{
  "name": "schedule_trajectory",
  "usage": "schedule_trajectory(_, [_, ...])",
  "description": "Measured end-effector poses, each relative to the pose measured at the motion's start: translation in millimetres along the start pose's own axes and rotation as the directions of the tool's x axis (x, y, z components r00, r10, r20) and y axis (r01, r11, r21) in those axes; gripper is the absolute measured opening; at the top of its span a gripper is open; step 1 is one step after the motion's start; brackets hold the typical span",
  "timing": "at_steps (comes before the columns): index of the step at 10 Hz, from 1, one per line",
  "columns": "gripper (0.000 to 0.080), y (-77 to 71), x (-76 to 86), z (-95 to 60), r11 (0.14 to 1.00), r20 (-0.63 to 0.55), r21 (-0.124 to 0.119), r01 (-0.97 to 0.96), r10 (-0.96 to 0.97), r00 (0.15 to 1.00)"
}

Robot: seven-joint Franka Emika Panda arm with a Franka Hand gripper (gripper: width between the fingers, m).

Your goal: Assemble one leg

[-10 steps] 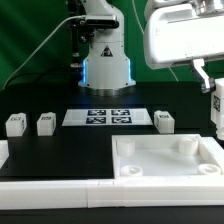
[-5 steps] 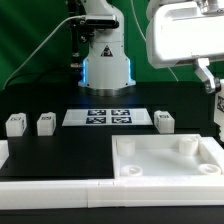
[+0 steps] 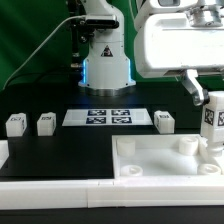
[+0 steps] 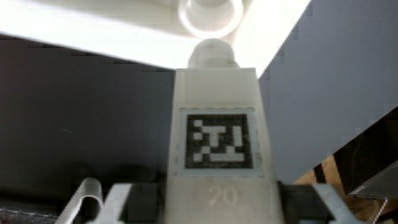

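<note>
Tool clamps leg | white post, square black-and-white tag | over tabletop

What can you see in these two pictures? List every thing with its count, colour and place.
loose legs: three, white with black-and-white tags, lying on the table; two at the exterior view's left, one just right of the marker board
held leg: one, white, tagged, over the tabletop's corner at the exterior view's right
tabletop: one, white, front right of the exterior view
marker board: one, white with black tags, flat at mid table
table: one, black
backdrop: green, behind
arm base: one, white, behind the marker board
gripper: one, white, shut on the held leg
</note>
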State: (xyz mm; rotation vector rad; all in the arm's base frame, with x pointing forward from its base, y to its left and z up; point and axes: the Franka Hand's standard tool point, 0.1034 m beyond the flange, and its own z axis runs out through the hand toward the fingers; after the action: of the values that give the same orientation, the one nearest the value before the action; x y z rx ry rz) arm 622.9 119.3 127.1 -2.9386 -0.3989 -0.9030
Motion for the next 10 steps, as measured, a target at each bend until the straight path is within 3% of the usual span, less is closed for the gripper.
schedule_trajectory(2, [0.0295, -3.2, -5.0, 3.6, 1.000, 0.037, 0.008, -0.015, 0.015, 0.999])
schedule_trajectory(10, [0.0295, 7.4, -5.9, 7.8, 0.999, 0.104, 0.011, -0.030, 0.029, 0.994])
